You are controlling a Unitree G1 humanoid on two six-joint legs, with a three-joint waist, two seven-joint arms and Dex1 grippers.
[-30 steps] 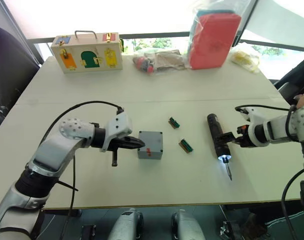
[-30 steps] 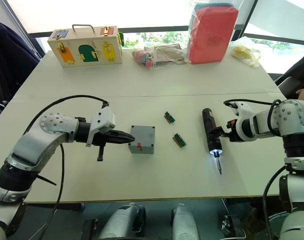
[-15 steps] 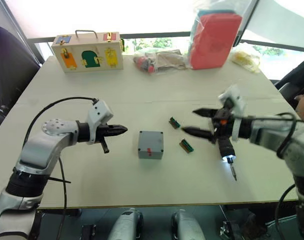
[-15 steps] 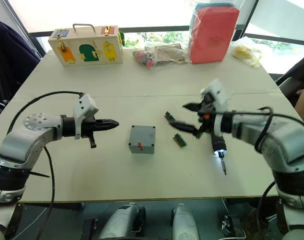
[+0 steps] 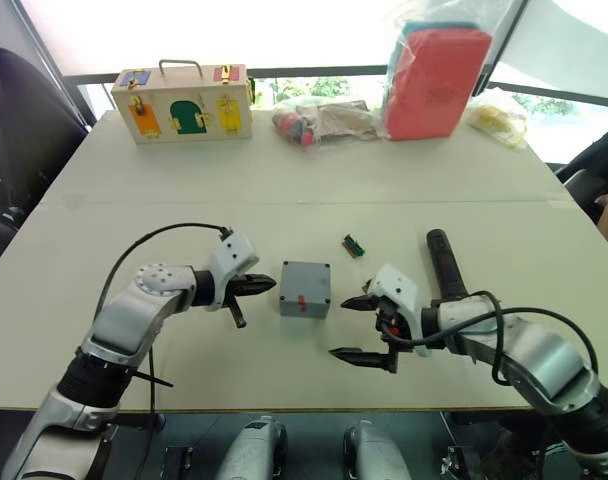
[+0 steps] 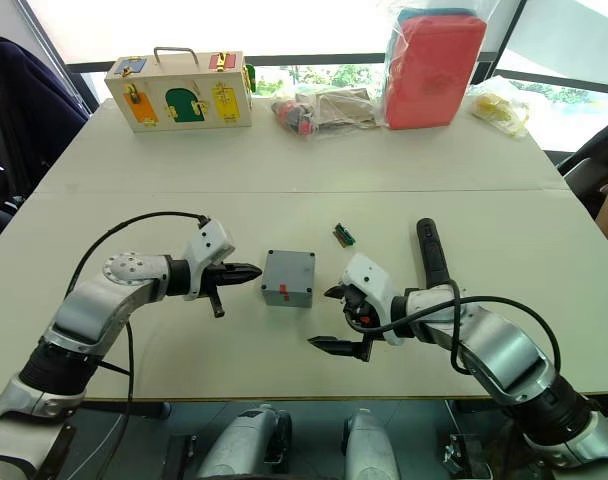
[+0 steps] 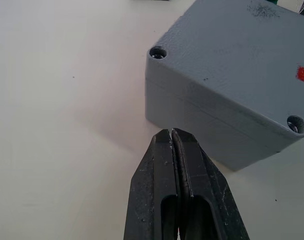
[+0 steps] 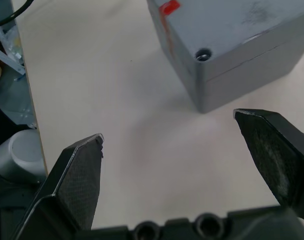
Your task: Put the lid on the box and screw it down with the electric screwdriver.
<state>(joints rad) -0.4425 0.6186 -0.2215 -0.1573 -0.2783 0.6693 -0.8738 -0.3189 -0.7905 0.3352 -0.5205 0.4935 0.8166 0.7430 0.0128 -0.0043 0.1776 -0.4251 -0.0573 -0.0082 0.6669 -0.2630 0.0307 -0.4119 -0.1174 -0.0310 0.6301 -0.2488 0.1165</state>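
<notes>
While the pale table [image 5: 284, 205] is carrying a wooden box [image 5: 181, 102] and red bag [image 5: 432, 80] far behind the box [image 5: 305, 288], the right gripper [image 5: 354, 328] is gaping beside it, the left gripper [image 5: 269, 285] pinching shut opposite, the electric screwdriver [image 5: 444, 263] lying beyond.
</notes>
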